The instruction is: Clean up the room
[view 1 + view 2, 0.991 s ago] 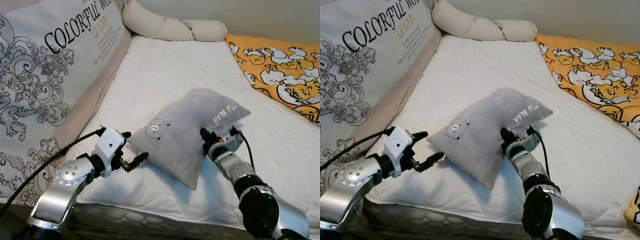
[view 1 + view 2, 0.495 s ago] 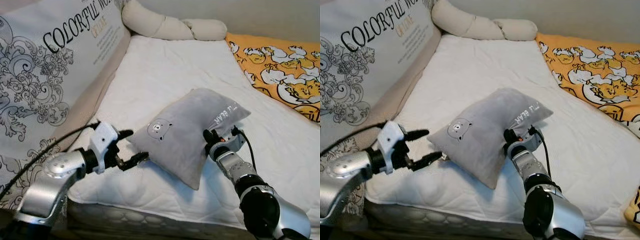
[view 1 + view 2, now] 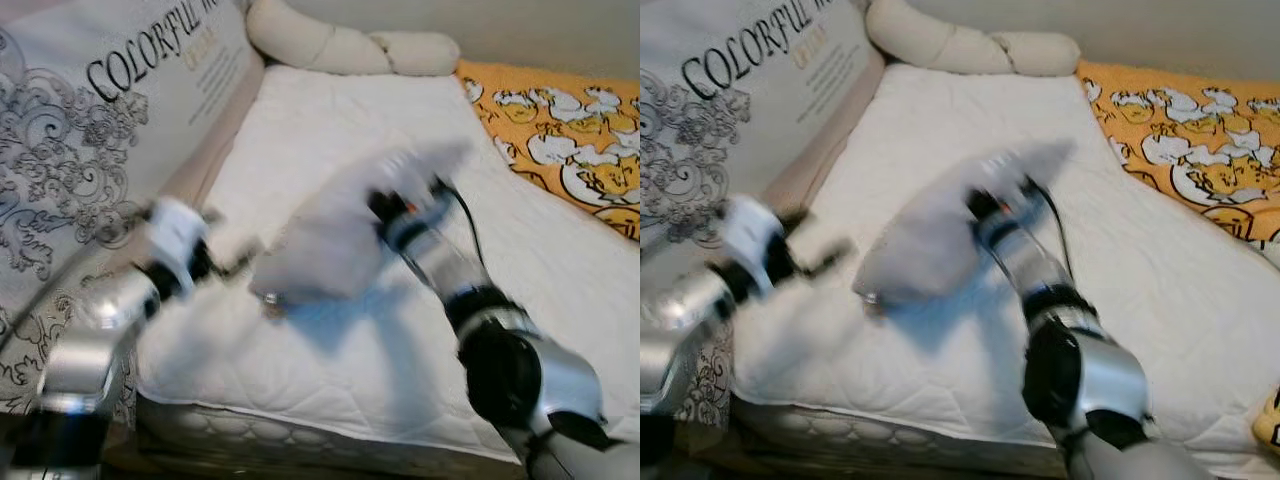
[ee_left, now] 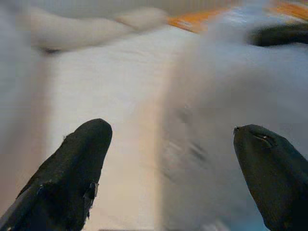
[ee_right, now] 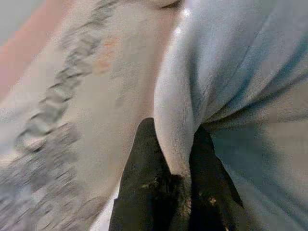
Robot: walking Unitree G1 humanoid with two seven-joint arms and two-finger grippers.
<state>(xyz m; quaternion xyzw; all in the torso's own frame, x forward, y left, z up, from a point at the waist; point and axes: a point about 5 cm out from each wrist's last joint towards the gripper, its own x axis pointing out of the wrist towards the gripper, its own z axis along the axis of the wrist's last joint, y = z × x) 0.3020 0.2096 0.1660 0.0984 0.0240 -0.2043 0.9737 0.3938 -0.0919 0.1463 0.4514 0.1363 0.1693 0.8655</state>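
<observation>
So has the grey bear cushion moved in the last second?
Yes. The grey bear cushion, pinched by the right gripper, has risen off the white mattress and shifted toward the cream bolster.

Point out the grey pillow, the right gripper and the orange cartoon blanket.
grey pillow (image 3: 330, 240): left eye view, blurred middle of its face.
right gripper (image 5: 175, 159): right wrist view, between its fingertips.
orange cartoon blanket (image 3: 560, 140): left eye view, printed top surface.
</observation>
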